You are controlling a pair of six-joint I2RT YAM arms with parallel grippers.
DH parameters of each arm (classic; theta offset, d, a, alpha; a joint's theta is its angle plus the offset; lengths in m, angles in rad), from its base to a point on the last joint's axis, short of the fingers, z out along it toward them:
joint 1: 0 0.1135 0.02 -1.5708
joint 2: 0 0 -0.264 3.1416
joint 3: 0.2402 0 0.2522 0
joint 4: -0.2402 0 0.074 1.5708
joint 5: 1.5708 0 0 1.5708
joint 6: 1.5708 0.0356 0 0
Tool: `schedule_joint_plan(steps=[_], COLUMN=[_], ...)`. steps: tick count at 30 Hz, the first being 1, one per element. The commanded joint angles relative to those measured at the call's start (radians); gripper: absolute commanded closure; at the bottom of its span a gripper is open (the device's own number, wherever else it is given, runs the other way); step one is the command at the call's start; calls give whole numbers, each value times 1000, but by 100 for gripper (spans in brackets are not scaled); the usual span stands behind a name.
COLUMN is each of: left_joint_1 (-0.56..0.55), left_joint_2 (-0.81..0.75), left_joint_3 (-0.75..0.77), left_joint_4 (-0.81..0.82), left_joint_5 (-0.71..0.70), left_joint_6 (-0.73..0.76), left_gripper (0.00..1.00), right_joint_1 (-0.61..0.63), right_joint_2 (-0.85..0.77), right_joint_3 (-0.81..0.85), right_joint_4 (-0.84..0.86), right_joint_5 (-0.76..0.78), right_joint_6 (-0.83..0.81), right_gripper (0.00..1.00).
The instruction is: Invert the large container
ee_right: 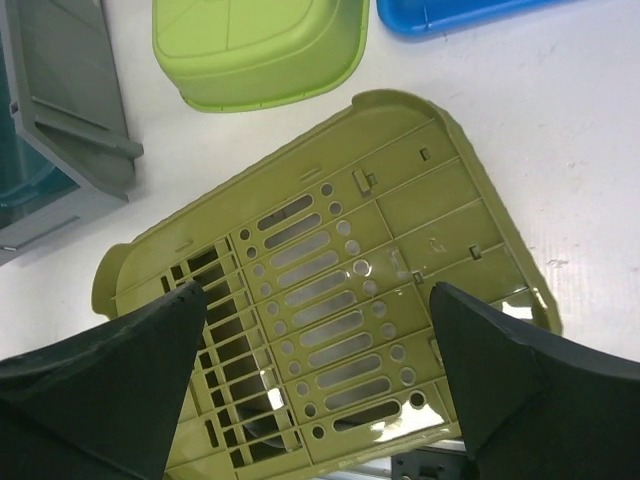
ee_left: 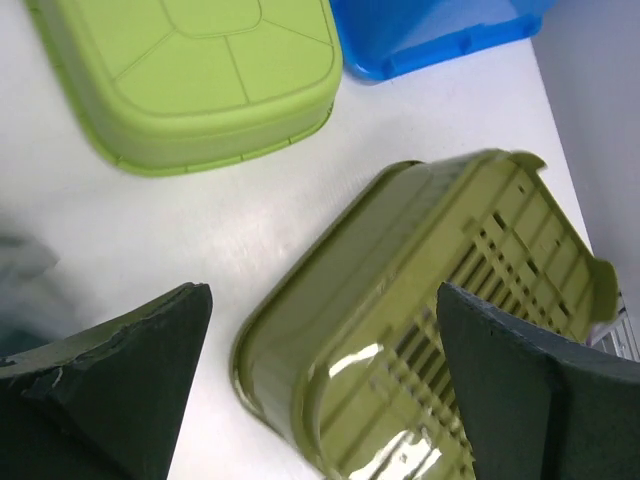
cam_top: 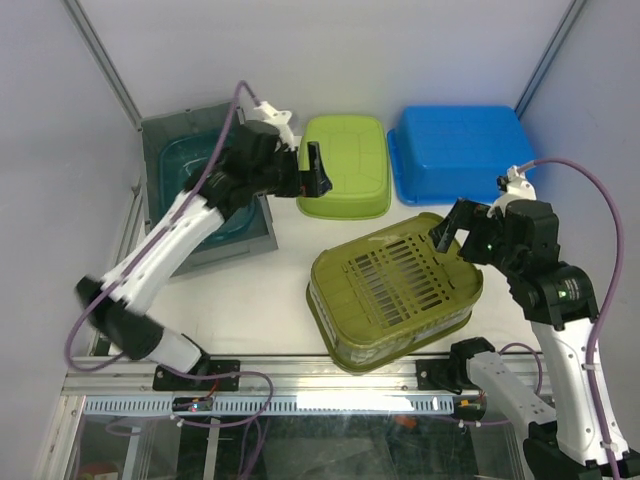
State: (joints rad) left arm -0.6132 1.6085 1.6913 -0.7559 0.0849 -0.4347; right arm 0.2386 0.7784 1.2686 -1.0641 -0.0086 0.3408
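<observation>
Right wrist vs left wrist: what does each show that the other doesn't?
Only right wrist: the open right tool, the grey plastic bin at left, and nearly the whole slotted base of the olive-green plastic basket. Only left wrist: the open left tool and that basket's smooth side wall. Both: the basket, the lime-green plastic tub, the blue plastic tub, the white table.
</observation>
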Motion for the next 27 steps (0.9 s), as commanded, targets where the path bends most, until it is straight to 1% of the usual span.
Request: schedule_joint_plan(steps=[1, 4, 6, 8, 11, 14, 18, 22, 23, 27], left_joint_1=[-39, -51, -57, -63, -86, -103, -113, -117, -119, -119], left_joint_2=[-312, -430, -479, -489, -458, -406, -340, -290, -283, -258], left_joint_3=[-184, -298, -359, -395, -411, -402, -398, -399, -400, -408], left_joint_4=[3, 3, 3, 3, 1, -5, -11, -9, -8, -6], left_joint_5=[-228, -177, -121, -42, 42, 88, 114, 160, 167, 180], left_joint_6=[-78, -109, -99, -55, 12, 65, 110, 124, 125, 145], left_gripper=[1, 1, 1, 1, 1, 1, 1, 1, 1, 1], right_joint_1=[-5, -5, -5, -5, -5, -5, -5, -5, -5, -7], right_joint_2=[-30, -24, -7, 17, 38, 27, 4, 21, 20, 18], right_joint_3=[-92, -106, -84, -45, 2, 14, -65, -127, -139, -168], right_joint_4=[194, 198, 143, 50, -101, -237, -316, -352, -351, -340], right_joint_5=[-11, 67, 129, 206, 307, 423, 488, 522, 530, 574], right_joint_6=[126, 213, 249, 280, 326, 425, 559, 645, 659, 675], right_gripper=[2, 2, 3, 3, 3, 3, 5, 8, 10, 31])
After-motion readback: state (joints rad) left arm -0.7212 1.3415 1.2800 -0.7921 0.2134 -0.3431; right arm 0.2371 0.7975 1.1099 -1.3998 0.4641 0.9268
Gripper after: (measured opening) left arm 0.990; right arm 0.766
